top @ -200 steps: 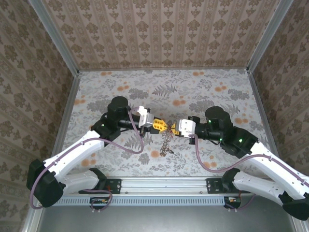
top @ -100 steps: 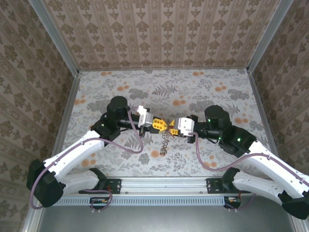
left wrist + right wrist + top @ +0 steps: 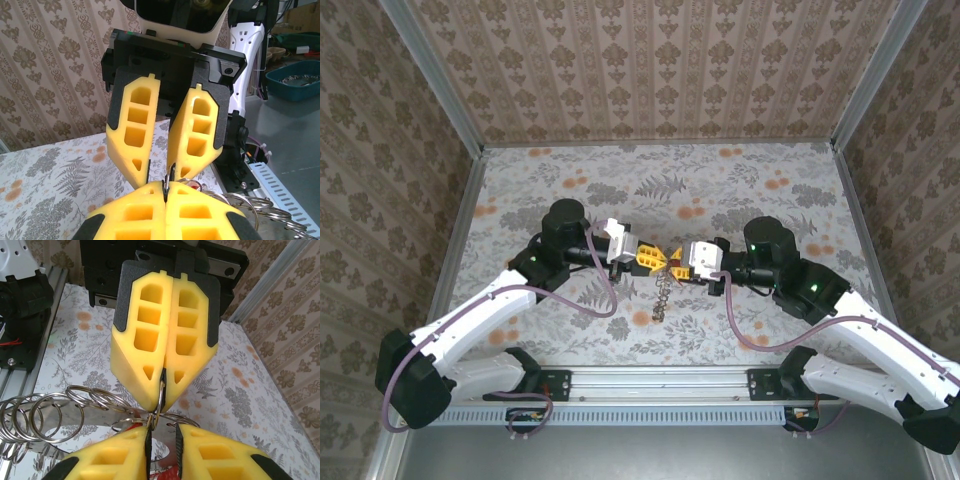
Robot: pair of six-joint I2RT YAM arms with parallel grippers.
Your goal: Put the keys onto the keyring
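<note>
My left gripper (image 3: 654, 260) and right gripper (image 3: 676, 263) meet tip to tip above the table's middle. The left gripper (image 3: 166, 186) is shut on a thin silvery ring (image 3: 160, 390) of the keyring, held edge-on between its yellow pads. The right gripper (image 3: 162, 434) stands open with a narrow gap, and the ring's lower edge rests against its left pad. More linked silvery rings (image 3: 50, 416) fan out to one side and hang as a chain (image 3: 662, 296) under the tips. Red heads of the keys (image 3: 131, 428) peek out just below the held ring.
The floral tabletop (image 3: 720, 190) lies between patterned walls with metal corner posts. The aluminium base rail (image 3: 650, 382) runs along the near edge. A teal bin (image 3: 295, 80) stands off the table, behind the right arm.
The right gripper's jaws have parted further, to a narrow gap. The hanging chain has drawn up slightly. The left gripper keeps its hold.
</note>
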